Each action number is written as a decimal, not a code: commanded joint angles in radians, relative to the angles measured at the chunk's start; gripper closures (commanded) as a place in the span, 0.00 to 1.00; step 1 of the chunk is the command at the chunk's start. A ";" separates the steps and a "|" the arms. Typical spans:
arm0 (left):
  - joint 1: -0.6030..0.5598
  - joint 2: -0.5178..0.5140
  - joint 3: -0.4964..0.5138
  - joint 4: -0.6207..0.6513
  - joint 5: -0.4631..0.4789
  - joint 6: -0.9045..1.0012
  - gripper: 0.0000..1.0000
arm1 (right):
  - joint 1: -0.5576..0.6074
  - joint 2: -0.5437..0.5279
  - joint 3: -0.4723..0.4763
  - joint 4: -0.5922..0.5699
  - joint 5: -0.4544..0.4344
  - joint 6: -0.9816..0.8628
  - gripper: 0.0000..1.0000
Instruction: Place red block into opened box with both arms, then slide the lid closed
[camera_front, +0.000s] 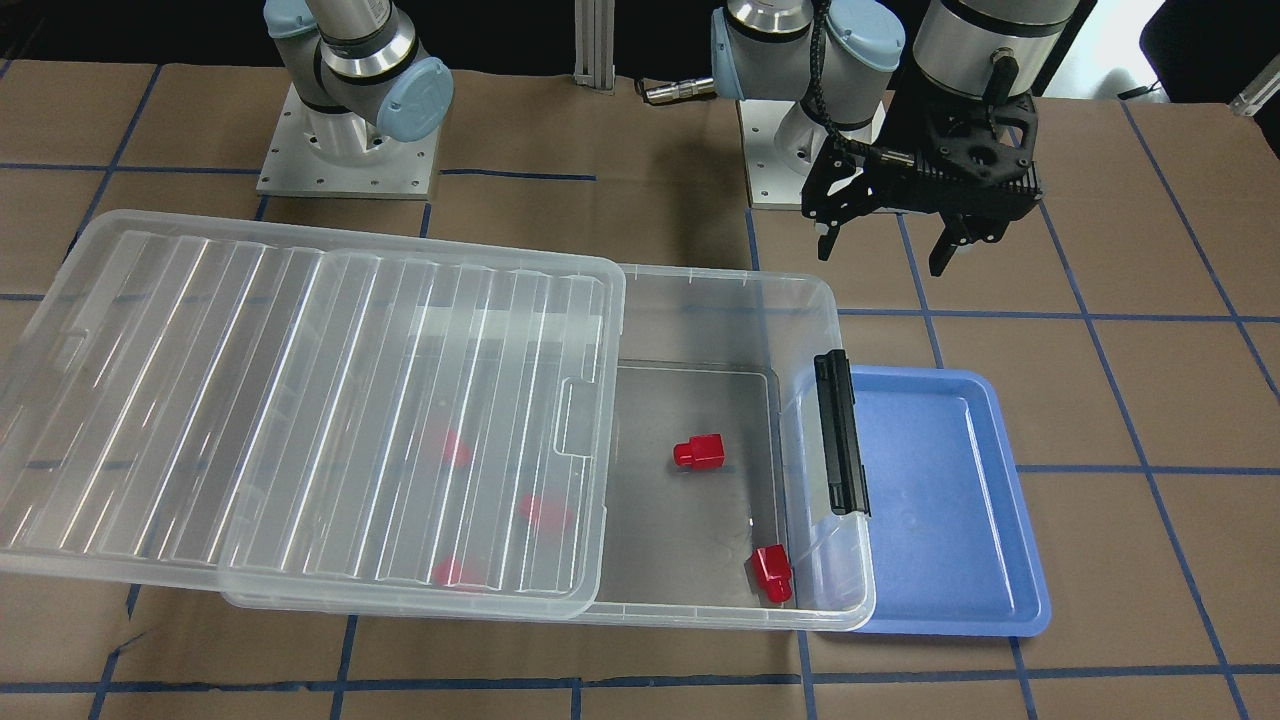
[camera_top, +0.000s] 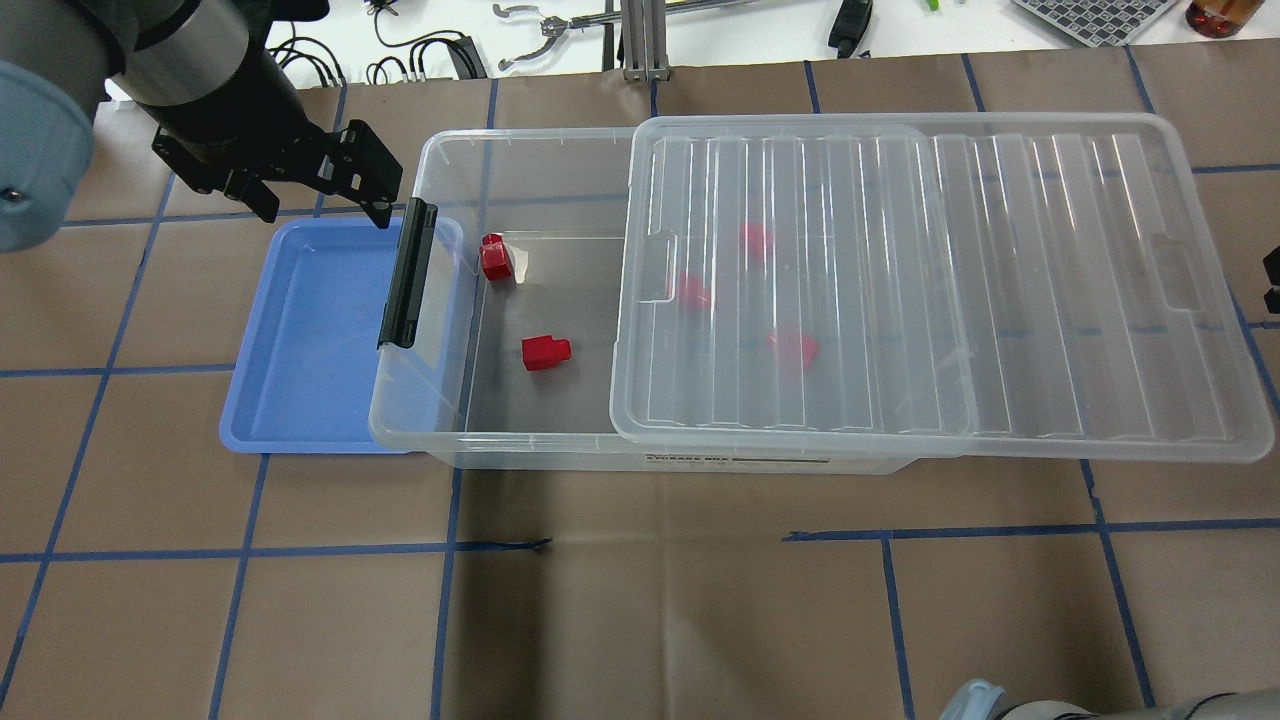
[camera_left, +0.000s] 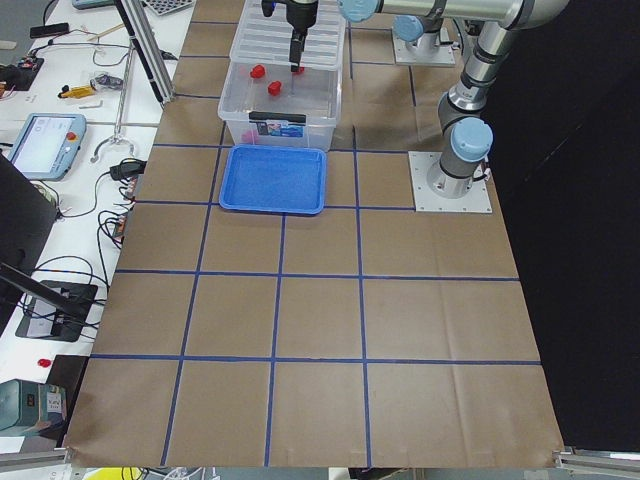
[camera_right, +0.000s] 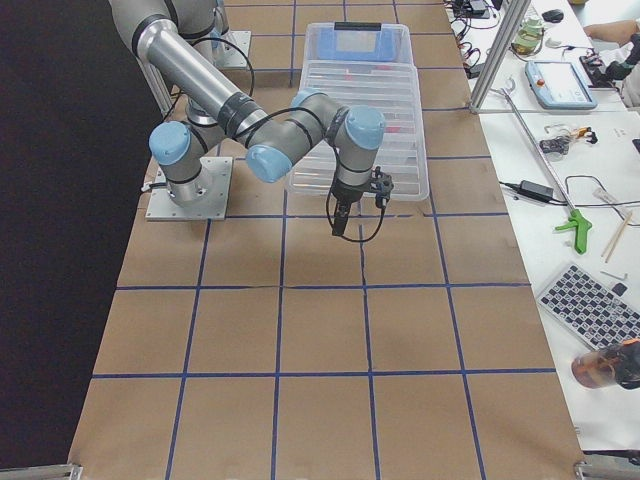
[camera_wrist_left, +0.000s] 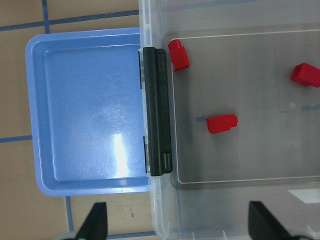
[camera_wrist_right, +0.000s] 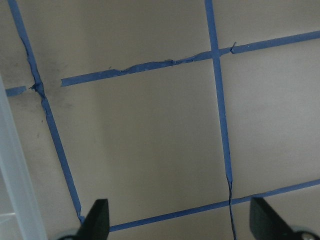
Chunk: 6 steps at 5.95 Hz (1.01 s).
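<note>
We see the left gripper (camera_front: 885, 250) hanging empty, spread wide, near the box's (camera_front: 760, 290) clip end. A red block (camera_front: 698, 451) lies inside, on floor the lid (camera_front: 300, 400) leaves uncovered. The right gripper (camera_wrist_right: 180, 222) gapes too, over the table (camera_wrist_right: 150, 140).

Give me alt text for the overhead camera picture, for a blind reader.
A clear box sits with its ridged lid slid partly open to the right; two red blocks lie uncovered inside, three more show through the lid. The left tool, open and empty, hangs above the far edge of a blue tray.
</note>
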 joint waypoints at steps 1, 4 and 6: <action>0.001 0.008 -0.005 0.000 0.014 -0.018 0.02 | 0.000 -0.042 0.061 -0.010 0.000 0.004 0.00; 0.001 0.008 -0.006 0.000 0.012 -0.019 0.02 | 0.001 -0.050 0.061 -0.006 0.017 0.004 0.00; 0.005 0.005 -0.006 0.003 0.011 -0.018 0.02 | 0.012 -0.053 0.063 0.005 0.020 0.001 0.00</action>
